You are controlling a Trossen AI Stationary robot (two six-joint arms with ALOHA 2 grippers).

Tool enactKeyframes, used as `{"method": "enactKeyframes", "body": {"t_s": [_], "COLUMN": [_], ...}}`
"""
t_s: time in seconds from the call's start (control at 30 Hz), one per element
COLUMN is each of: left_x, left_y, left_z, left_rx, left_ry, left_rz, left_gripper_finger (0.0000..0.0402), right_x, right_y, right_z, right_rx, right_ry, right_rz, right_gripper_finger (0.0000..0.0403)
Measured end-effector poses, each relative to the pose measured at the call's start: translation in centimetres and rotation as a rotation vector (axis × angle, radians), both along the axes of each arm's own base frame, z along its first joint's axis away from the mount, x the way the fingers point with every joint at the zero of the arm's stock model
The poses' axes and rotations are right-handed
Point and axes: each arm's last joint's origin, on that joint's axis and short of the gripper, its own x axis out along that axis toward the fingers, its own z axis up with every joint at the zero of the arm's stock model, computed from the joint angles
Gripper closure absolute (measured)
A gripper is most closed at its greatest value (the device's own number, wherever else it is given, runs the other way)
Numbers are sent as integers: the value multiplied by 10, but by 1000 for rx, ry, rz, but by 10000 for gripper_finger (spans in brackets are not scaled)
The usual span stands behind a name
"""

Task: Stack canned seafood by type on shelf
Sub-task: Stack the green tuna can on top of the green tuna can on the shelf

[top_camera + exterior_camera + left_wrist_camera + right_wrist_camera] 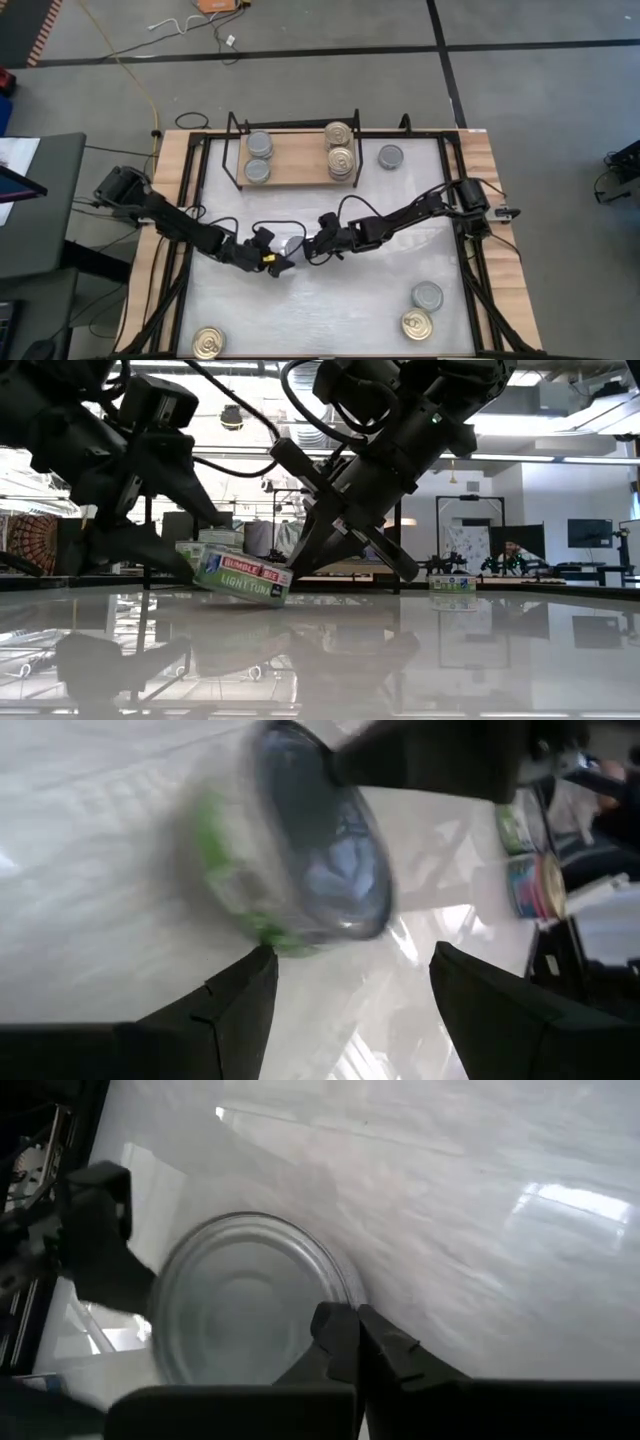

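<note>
A tuna can with a grey top [292, 244] sits mid-table between my two grippers, tilted in the low view [243, 575]: its left side is raised and its lower right edge is on the table. My left gripper [272, 262] is open just left of it, and the can lies just beyond its fingers [350, 970]. I cannot tell whether they touch it. My right gripper [313, 247] is shut at the can's right side. The wooden shelf [295, 175] at the far edge carries two grey-topped cans [258, 156] and two gold-topped ones [341, 148]. My right gripper [360, 1335] meets the can's top rim [330, 1295] on the side toward the table's right with its shut fingers. It comes slanting down from the right. The can is tilted under it, with its lower right edge on the table and its left side raised.
A grey-topped can [390, 155] stands on the table right of the shelf. Near the front right are a grey can [427, 295] and a gold one [417, 323], and a gold one [208, 342] is at the front left. The shelf's black wire frame [236, 150] rises above the board.
</note>
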Motion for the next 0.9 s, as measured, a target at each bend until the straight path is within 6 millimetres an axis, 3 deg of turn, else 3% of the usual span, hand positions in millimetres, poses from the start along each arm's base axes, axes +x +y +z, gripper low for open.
{"method": "enactKeyframes", "body": {"t_s": [0.3, 0.67, 0.9], "left_x": [-13, -3, 1], "left_y": [4, -2, 6], "left_z": [2, -7, -5], "left_rx": [-95, -172, -163], "left_ry": [94, 43, 2], "left_rz": [104, 132, 194], "left_gripper_finger": [150, 150, 150], "right_x": [-1, 0, 1], "right_y": [2, 3, 3], "right_z": [-1, 0, -1], "right_rx": [10, 8, 5], "right_ry": [6, -9, -15], "right_rz": [10, 15, 15], "right_gripper_finger": [381, 380, 380]}}
